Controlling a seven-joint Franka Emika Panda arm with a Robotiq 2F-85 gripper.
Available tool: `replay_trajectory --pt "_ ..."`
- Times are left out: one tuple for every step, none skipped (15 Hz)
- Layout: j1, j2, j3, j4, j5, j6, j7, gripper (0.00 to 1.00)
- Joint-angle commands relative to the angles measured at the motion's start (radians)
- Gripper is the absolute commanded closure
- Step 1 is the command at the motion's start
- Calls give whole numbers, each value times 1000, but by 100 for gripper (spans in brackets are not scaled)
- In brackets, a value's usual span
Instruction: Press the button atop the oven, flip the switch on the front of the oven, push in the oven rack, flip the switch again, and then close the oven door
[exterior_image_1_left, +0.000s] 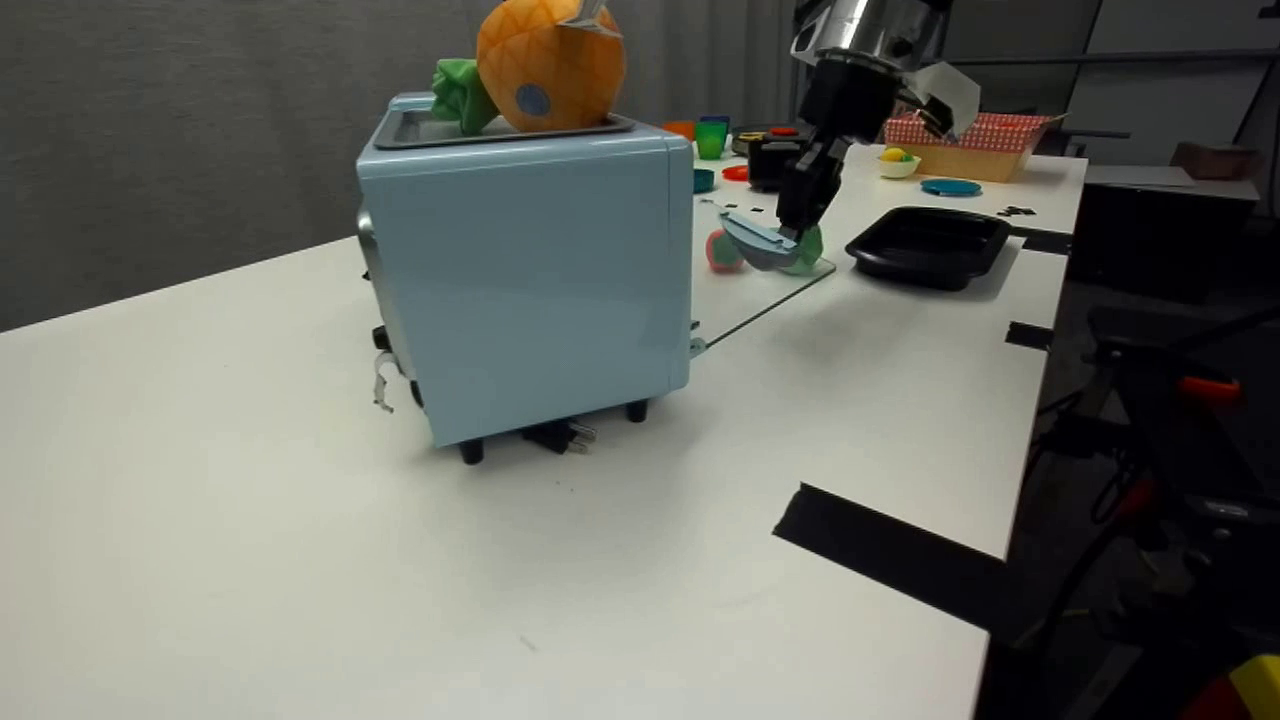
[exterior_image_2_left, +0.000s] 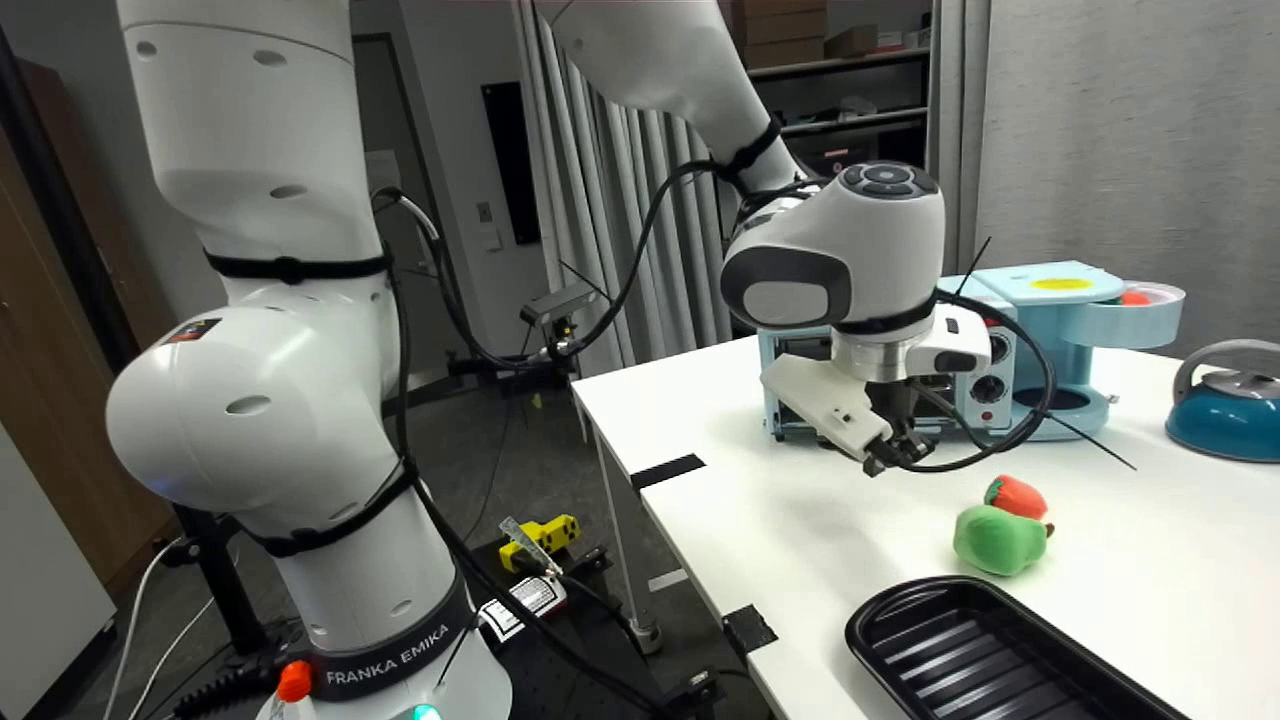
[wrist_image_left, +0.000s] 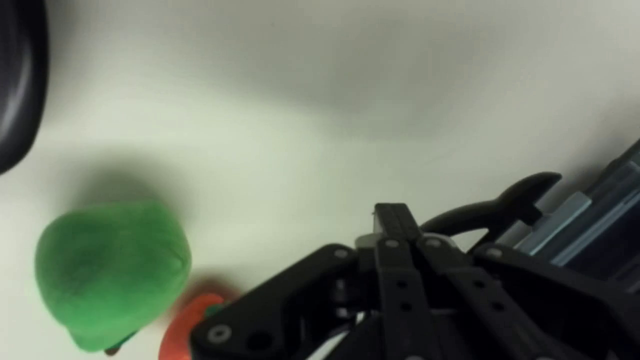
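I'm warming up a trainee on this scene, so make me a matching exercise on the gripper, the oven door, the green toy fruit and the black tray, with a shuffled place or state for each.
Column one
1. gripper
2. oven door
3. green toy fruit
4. black tray

Column two
A. beside a red toy fruit
B. ridged inside
C. shut
D. standing open

Right pairs: 1-C, 2-D, 3-A, 4-B.
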Motion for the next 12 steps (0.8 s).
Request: replay_trajectory --pt "-7 -81 33 26 97 -49 -47 100" --pt "-4 -97 35 30 106 -52 -45 100" --pt "0 -111 39 39 109 -60 -37 100" --pt "2 -123 43 49 108 -66 -31 100" --pt "4 -134 46 58 103 -75 -23 100" --pt "7 -147 46 65 73 -87 3 100" --pt "8 -157 46 73 53 -101 21 100" --pt "7 -170 42 77 16 -120 51 100" --pt "6 -182 41 81 -14 -136 71 100" --pt "91 -196 -48 86 -52 -158 98 100" --pt "98 -207 -63 93 -97 -184 127 100" --pt "114 -218 -83 100 -137 -210 150 100"
